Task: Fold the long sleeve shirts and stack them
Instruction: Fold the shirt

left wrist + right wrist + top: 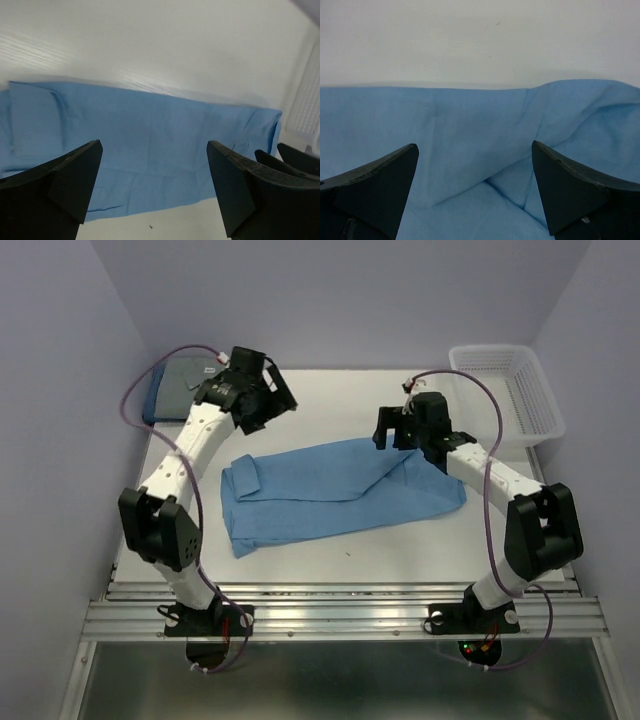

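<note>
Hovering at the light blue shirt's (330, 495) far edge, ready to fold.
My left gripper (275, 402) and right gripper (392, 437) gape empty.

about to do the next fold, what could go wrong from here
1. The right gripper hangs open over a rumpled, doubled-over end of the light blue shirt; a pinch there may catch only one layer and drag the fold askew.
2. The left arm's cable loops close by the folded grey shirt at the far-left corner; a swing could snag and disturb it.
</note>
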Tool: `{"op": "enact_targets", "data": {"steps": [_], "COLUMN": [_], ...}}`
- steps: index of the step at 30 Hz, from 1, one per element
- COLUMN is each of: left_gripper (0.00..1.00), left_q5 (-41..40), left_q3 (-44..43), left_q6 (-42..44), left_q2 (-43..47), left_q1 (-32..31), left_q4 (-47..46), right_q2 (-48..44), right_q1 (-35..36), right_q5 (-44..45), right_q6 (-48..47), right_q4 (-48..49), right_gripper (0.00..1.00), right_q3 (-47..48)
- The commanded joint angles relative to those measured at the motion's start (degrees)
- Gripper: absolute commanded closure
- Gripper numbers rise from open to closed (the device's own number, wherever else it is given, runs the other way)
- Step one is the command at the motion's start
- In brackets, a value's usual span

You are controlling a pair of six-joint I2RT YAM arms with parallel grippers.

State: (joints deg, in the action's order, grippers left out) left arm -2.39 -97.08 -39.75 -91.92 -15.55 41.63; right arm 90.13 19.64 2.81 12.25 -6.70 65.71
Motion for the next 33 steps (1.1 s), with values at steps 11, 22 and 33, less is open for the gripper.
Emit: {"op": "enact_targets", "data": {"steps": [11,22,33], "left_gripper": [0.01,0.01,0.01], "left_q5": [-5.78,-9.03,-0.3], "left_q3": [5.13,29.91,49.07], "left_q6": [0.63,0.38,-4.2], "left_q2": [-21.28,-13.12,9.73], "left_q1": [-4.41,6.06,4.66], "left_q4": [-3.56,-6.48,-0.05], "right_q2": [22.71,33.79,53.47], "right_q1": [0.49,0.49,2.33], "right_q5": [-0.64,7.13,-11.99], "right_q6": [2.87,5.15,0.94], "right_q4": [-1.37,-6.66,-9.39], "right_gripper": [0.0,0.0,0.0], "right_q3": [9.42,15.65,43.51]}}
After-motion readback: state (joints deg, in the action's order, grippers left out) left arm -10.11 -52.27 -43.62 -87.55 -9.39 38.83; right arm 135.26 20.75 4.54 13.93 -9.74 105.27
